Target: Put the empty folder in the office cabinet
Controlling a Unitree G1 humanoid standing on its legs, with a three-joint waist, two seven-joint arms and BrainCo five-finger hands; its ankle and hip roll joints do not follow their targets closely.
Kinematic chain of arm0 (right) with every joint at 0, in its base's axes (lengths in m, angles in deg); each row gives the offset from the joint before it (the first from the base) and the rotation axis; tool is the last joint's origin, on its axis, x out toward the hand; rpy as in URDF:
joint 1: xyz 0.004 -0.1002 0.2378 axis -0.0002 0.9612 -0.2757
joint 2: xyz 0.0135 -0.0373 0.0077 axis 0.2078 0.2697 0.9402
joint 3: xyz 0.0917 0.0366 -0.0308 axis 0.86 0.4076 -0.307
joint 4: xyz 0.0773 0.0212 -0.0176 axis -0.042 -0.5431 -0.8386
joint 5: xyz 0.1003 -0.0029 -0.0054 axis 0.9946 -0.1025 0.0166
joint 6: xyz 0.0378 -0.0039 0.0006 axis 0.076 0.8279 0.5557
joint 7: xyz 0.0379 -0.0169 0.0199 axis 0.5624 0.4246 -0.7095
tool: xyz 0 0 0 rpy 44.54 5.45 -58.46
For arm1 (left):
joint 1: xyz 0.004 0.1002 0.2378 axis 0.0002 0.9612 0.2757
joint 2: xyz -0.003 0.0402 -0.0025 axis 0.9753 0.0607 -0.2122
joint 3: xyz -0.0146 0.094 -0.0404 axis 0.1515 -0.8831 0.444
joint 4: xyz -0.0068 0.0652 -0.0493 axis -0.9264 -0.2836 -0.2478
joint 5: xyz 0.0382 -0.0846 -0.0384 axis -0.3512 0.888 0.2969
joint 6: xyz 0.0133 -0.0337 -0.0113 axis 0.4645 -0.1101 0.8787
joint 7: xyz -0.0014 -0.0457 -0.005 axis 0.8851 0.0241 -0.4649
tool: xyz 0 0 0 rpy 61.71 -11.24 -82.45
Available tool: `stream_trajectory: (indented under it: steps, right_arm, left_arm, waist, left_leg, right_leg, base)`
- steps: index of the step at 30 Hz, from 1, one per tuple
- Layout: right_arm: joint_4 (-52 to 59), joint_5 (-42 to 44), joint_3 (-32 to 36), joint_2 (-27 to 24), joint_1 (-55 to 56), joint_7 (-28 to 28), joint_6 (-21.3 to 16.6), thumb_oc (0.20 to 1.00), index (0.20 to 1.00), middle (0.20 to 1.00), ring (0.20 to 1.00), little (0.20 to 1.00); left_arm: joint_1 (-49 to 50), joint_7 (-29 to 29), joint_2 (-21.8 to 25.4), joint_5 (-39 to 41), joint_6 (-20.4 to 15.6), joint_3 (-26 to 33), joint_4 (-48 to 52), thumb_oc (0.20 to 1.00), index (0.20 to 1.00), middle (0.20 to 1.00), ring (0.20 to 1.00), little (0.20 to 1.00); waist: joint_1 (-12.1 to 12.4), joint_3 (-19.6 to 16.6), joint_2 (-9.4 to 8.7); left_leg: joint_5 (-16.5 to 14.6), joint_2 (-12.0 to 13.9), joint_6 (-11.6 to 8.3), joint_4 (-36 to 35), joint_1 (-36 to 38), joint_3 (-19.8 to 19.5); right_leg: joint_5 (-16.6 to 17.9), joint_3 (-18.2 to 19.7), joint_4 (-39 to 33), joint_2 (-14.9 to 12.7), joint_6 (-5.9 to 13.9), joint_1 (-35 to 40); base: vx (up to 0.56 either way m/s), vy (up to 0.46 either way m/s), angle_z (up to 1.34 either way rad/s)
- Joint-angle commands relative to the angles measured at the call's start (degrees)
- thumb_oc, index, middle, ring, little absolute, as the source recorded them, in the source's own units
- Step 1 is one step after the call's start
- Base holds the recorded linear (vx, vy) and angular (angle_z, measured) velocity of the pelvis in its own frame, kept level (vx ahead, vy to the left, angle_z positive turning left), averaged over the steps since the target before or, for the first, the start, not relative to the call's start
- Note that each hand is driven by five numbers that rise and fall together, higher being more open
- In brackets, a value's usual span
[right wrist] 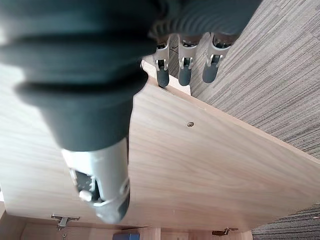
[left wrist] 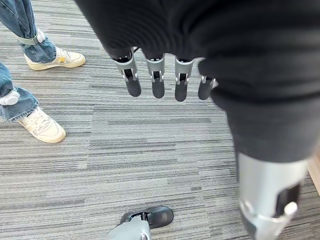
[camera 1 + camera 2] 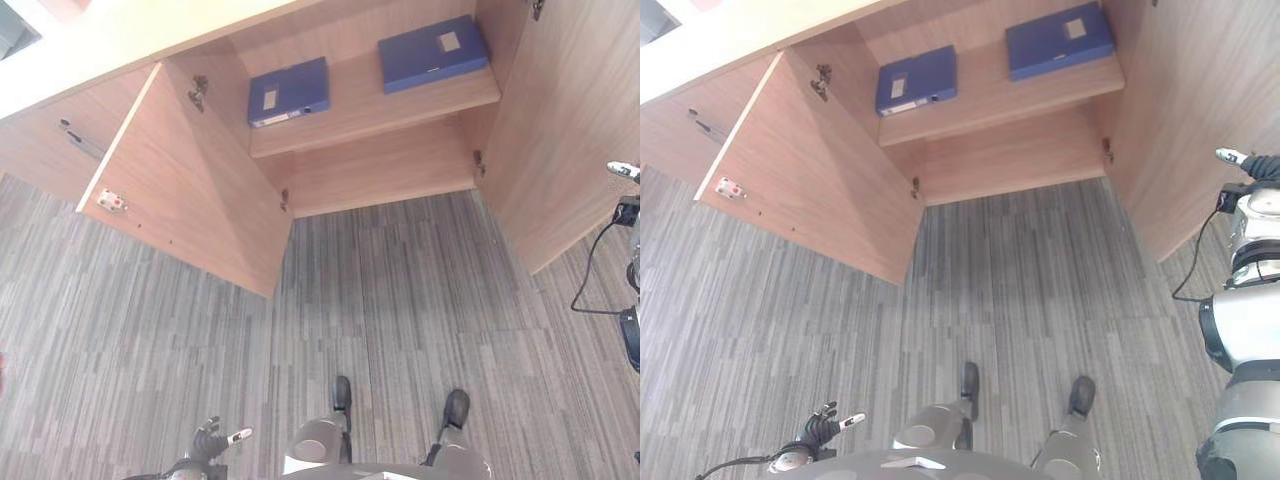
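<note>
This looks like an office. A low wooden cabinet point(image 3: 380, 170) stands with both doors point(image 3: 190, 190) swung wide, two blue folders point(image 3: 288, 91) lying flat on its shelf point(image 3: 370, 110). Grey striped carpet point(image 3: 400, 300) covers the floor, and a person in jeans and pale sneakers point(image 2: 42, 125) stands nearby.

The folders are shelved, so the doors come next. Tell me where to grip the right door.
Grip the right door by its free edge, opposite the hinges: no handle shows, and it stands wide open. Come from its inner side, where the right hand is, fingers straight.
</note>
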Motion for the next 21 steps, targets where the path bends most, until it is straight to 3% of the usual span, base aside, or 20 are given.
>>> stream_trajectory:
  steps: [1,8,9,11,13,18,21]
  right_arm:
    - [7.43,-1.36,-5.37,4.88,-0.23,-2.02,-3.87,1.000,1.000,1.000,1.000,1.000]
    - [5.64,-0.36,-3.38,11.12,-0.93,-0.31,-3.63,1.000,1.000,1.000,1.000,1.000]
    - [1.62,-0.55,-0.44,11.66,-2.20,3.64,-3.85,1.000,1.000,1.000,1.000,1.000]
    - [-3.26,0.76,3.02,9.27,-4.86,7.31,-3.40,1.000,1.000,1.000,1.000,1.000]
    - [-3.40,0.78,2.99,9.22,-4.98,7.24,-3.43,1.000,1.000,1.000,1.000,1.000]
    - [-7.73,0.11,4.27,1.88,-8.29,12.05,-1.32,1.000,1.000,1.000,1.000,1.000]
    - [-8.26,-0.21,4.14,1.31,-9.04,13.44,-0.88,1.000,1.000,1.000,1.000,1.000]
  left_arm:
    - [-5.07,-1.51,3.41,0.81,-0.46,-3.11,-1.91,1.000,1.000,1.000,1.000,1.000]
    - [-9.68,-3.76,3.13,0.12,-0.51,-3.61,-4.37,1.000,1.000,1.000,1.000,1.000]
    - [-9.88,-4.59,3.28,1.36,-0.83,-3.76,-3.68,1.000,1.000,1.000,1.000,1.000]
    - [-8.75,-4.69,3.98,2.48,-1.14,-4.21,-1.47,1.000,1.000,1.000,1.000,1.000]
    - [-8.77,-4.70,4.00,2.50,-1.09,-4.24,-1.40,1.000,1.000,1.000,1.000,1.000]
    - [-6.11,-4.33,4.58,4.63,-0.35,-4.21,1.87,1.000,1.000,1.000,1.000,1.000]
    - [-6.62,-4.67,4.62,5.18,-0.25,-4.42,2.50,1.000,1.000,1.000,1.000,1.000]
  waist:
    - [2.30,-2.46,-2.55]
    - [2.66,-2.96,-3.76]
    - [2.94,-3.13,-3.53]
    - [3.52,-2.68,-2.39]
    - [3.59,-2.68,-2.39]
    - [2.91,-1.35,-0.12]
    - [2.71,-0.94,0.26]
  left_leg:
    - [6.62,7.09,-4.65,-0.64,-1.65,-3.24]
    - [3.69,6.33,-4.00,-0.64,-0.89,-3.28]
    - [3.39,5.78,-3.76,-0.64,-0.76,-3.32]
    - [3.39,5.16,-3.65,-0.64,-1.07,-3.23]
    - [3.40,5.16,-3.65,-0.64,-1.09,-3.19]
    - [4.22,5.00,-3.85,-0.64,-1.66,-2.61]
    - [4.69,5.33,-3.81,-0.64,-1.71,-2.24]
  right_leg:
    - [-5.27,0.95,5.46,-4.66,3.71,-1.46]
    - [-4.50,0.07,4.99,-5.95,4.14,-0.27]
    - [-3.99,0.12,4.95,-6.33,4.28,-0.33]
    - [-3.52,0.66,4.97,-6.71,4.55,-1.15]
    - [-3.51,0.70,5.00,-6.71,4.55,-1.23]
    - [-4.10,2.46,6.53,-6.57,4.49,-3.39]
    - [-4.50,3.07,7.18,-6.11,4.40,-4.12]
  base:
    - [0.02,-0.005,-0.06]
    - [0.00,0.015,0.06]
    - [0.02,0.028,0.15]
    - [0.00,0.053,0.15]
    - [-0.01,0.029,0.01]
    - [-0.01,0.032,-0.02]
    - [-0.02,-0.009,-0.10]
